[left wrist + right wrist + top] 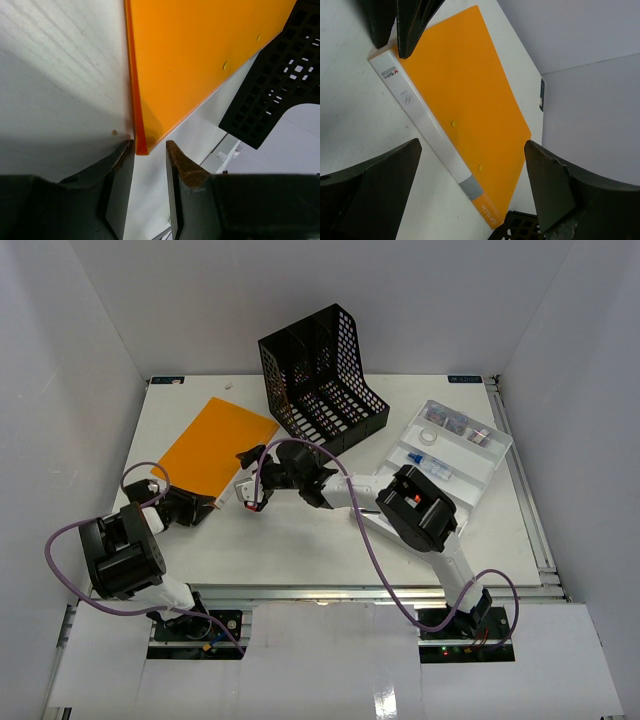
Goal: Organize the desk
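The white desk (300,550) carries an orange folder (215,445) lying flat at the left. My left gripper (208,502) sits low at the folder's near corner. In the left wrist view the gripper (150,150) is partly open; the folder's (200,55) corner pokes just between the fingertips, close to the left finger, with a gap to the right one. My right gripper (250,492) hovers beside the folder's right edge. It (472,145) stands wide open and empty over the folder's white spine (425,125).
A black perforated file rack (320,380) stands at the back centre, close to the folder's far corner. A clear compartment tray (503,447) with small items lies at the right. An aluminium rail (350,590) runs along the near edge. White walls enclose the desk.
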`<action>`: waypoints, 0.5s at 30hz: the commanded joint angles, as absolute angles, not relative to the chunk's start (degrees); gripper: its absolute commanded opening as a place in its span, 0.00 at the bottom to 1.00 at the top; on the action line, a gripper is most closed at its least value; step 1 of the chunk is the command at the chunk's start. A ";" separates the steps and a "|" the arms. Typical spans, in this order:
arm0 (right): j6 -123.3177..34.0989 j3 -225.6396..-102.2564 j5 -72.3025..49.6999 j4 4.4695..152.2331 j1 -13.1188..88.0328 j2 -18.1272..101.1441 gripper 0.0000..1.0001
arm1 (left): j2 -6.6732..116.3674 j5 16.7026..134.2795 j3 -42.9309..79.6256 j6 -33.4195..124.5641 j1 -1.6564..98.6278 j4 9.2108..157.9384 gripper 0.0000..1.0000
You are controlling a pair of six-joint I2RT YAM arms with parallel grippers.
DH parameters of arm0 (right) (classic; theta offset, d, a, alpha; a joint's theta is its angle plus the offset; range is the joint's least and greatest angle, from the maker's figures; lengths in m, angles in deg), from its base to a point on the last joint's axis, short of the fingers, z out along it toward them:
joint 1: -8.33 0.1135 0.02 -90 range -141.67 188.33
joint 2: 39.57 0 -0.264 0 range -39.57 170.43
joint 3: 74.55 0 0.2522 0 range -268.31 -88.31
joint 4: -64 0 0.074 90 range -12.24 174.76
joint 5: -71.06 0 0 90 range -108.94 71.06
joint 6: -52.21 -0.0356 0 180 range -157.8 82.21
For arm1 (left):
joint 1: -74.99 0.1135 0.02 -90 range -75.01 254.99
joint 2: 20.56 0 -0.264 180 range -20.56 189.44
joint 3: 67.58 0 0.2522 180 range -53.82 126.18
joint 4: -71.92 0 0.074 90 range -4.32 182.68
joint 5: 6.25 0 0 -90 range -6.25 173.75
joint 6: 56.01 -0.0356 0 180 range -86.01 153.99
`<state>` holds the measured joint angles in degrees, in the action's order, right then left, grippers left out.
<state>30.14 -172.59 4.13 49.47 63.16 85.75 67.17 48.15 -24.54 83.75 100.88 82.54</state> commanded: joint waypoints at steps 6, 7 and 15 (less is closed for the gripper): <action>27.30 -175.44 5.32 49.94 63.41 86.85 0.90 | 68.01 50.71 -24.03 84.68 100.56 79.19 0.34; 27.28 -175.45 5.35 50.10 63.44 86.90 0.90 | 68.00 50.71 -24.06 84.70 100.56 78.99 0.30; 32.09 -173.18 6.93 52.09 63.51 86.73 0.90 | 66.32 51.58 -24.11 84.25 100.56 78.31 0.08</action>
